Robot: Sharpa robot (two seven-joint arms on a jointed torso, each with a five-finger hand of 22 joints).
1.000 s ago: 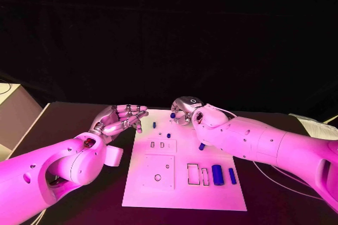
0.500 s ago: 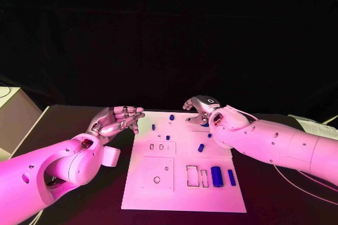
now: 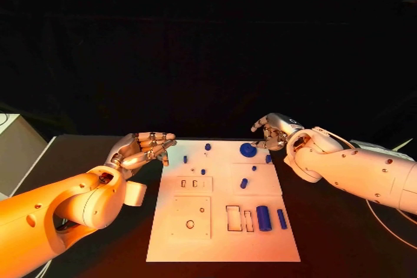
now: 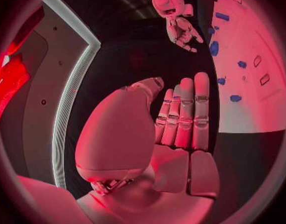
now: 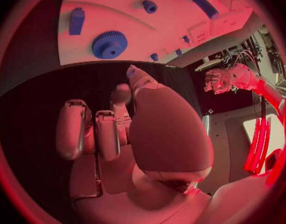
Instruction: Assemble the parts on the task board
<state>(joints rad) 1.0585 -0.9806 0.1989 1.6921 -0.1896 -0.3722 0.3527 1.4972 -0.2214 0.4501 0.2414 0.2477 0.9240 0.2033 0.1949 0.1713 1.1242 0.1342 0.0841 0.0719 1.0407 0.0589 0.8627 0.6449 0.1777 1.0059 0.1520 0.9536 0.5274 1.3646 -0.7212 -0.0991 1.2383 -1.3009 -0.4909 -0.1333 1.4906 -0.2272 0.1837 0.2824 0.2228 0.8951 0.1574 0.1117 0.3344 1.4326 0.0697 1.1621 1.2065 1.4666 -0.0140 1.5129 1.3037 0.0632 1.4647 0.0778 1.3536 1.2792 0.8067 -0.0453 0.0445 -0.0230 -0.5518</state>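
The white task board (image 3: 178, 239) lies mid-table. A blue gear (image 3: 249, 149) (image 5: 109, 44) (image 4: 214, 48) lies flat near its far right corner, with several small blue pegs (image 3: 202, 171) around it. A thick blue cylinder (image 3: 263, 217) and a thinner one (image 3: 281, 218) lie lower right, beside rectangular slots. My right hand (image 3: 273, 131) (image 4: 180, 30) hovers just off the board's far right corner, fingers loosely bent, holding nothing. My left hand (image 3: 143, 148) (image 5: 227, 79) hangs left of the board's far left corner; its fingers (image 4: 186, 114) lie side by side, empty.
A pale box (image 3: 17, 145) stands at the table's left edge. A small white block (image 3: 137, 193) is part of my left wrist, beside the board. A thin cable (image 3: 382, 221) runs over the table at the right.
My right hand has drawn back to the right, off the board's far edge, and the blue gear it covered now lies in plain sight. The left hand has barely moved.
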